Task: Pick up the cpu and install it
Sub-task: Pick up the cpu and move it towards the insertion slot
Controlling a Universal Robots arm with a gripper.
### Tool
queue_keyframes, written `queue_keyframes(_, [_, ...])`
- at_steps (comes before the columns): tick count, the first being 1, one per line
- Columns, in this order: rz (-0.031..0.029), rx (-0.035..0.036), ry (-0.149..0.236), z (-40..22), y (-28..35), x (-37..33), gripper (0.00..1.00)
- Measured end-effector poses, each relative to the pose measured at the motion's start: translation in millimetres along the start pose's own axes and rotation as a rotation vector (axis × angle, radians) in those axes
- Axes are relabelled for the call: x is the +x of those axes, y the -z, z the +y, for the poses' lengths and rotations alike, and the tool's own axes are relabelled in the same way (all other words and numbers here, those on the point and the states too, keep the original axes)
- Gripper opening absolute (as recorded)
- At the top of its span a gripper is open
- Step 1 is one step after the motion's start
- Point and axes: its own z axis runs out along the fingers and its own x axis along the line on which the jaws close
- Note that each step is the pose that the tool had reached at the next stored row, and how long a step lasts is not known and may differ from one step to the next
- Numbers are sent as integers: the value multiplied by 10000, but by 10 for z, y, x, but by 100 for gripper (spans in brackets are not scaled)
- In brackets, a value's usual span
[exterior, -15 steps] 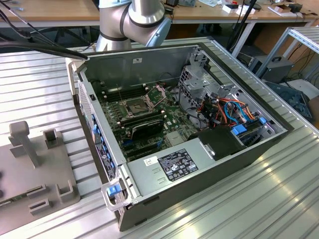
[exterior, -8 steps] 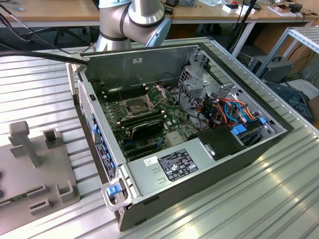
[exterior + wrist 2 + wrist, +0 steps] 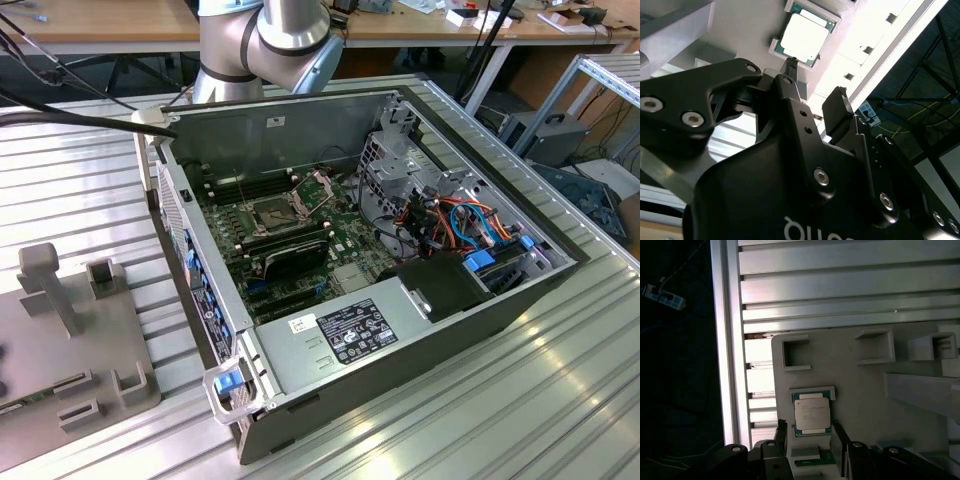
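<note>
The cpu (image 3: 812,414), a small square chip with a dull silver-grey metal top on a green edge, lies flat in a shallow grey nest (image 3: 830,391) in both wrist views. The two black fingers (image 3: 781,432) are part open, one on each side of the chip, with a gap showing between each finger and it. How high they stand over the chip cannot be told. The gripper (image 3: 810,440) is black, with bolted links behind the fingers.

In the second wrist view the cpu (image 3: 805,37) sits just beyond the fingers (image 3: 840,97) of the gripper (image 3: 815,82).

The nest belongs to a pale grey fixture plate (image 3: 860,385) with raised slots and brackets, resting on a ribbed aluminium table (image 3: 840,290).

In the exterior view the fixture plate (image 3: 100,340) lies at eight o'clock from the open computer case (image 3: 440,340). The silver robot arm (image 3: 265,40) stands at twelve o'clock. Inside the case the dark square socket (image 3: 270,212) lies at ten o'clock from the case's middle, its metal retention frame (image 3: 318,185) raised just beside it at one o'clock.
</note>
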Motion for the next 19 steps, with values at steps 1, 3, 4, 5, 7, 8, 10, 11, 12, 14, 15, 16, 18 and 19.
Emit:
queue_keyframes(1, [0, 1, 0, 0, 0, 0, 48])
queue_keyframes(3, [0, 0, 0, 0, 0, 0, 48])
queue_keyframes(4, [0, 1, 0, 0, 0, 0, 48])
queue_keyframes(5, [0, 0, 0, 0, -1, 0, 48])
queue_keyframes(7, [-2, -1, 0, 0, -7, 0, 48])
queue_keyframes(8, [-3, -3, 0, 0, -14, -1, 48])
queue_keyframes(10, [-1, -1, 0, -1, -36, -1, 48])
queue_keyframes(11, [-1, -1, 0, -2, -44, -1, 48])
queue_keyframes(12, [0, 0, 0, -2, -54, -2, 48])
queue_keyframes(14, [-1, 0, 0, -3, -80, -2, 48])
queue_keyframes(15, [-1, 0, 0, -4, -96, -3, 48])
queue_keyframes(16, [0, 0, -1, -5, -115, -3, 48])
queue_keyframes(18, [-2, -1, 0, -6, -150, -5, 48])
queue_keyframes(19, [0, 0, 0, -6, -171, -5, 48])
